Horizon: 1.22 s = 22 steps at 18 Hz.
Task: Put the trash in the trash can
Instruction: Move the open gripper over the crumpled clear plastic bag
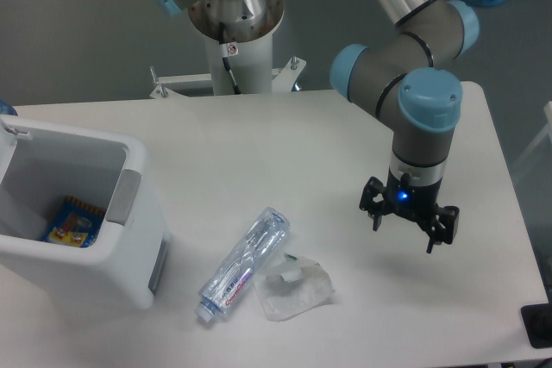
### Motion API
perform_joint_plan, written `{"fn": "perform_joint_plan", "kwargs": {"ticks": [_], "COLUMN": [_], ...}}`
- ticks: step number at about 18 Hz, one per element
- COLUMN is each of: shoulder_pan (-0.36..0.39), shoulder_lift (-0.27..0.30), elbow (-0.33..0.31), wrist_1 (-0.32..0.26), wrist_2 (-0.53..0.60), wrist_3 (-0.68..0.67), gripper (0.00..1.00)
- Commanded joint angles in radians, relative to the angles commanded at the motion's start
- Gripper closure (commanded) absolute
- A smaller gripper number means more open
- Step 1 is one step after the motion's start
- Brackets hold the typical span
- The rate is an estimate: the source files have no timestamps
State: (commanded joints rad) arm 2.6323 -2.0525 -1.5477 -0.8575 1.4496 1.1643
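A crushed clear plastic bottle (243,263) with a white-purple label lies on the table, slanting from lower left to upper right. Touching its right side is a crumpled translucent wrapper (293,288). The white trash can (129,221) stands at the left edge, with a colourful packet inside on its floor. My gripper (405,230) hangs open over the table to the right of the trash, apart from both pieces, with nothing between its fingers.
The robot's base column (233,23) stands behind the table's far edge. A dark object (538,325) sits at the table's lower right corner.
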Motion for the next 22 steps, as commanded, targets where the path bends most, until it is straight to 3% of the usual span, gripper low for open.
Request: {"fn": "perform_joint_plan", "kwargs": {"ticks": [5, 14, 22], "shoulder_pan": [-0.006, -0.066, -0.149], "shoulder_lift": [-0.002, -0.061, -0.061], "elbow": [-0.060, -0.025, -0.071], "wrist_1": [0.100, 0.095, 0.092], "wrist_2": [-0.072, -0.086, -0.083], "wrist_3": [-0.003, -0.196, -0.210], "gripper": [0.00, 0.00, 0.00]}}
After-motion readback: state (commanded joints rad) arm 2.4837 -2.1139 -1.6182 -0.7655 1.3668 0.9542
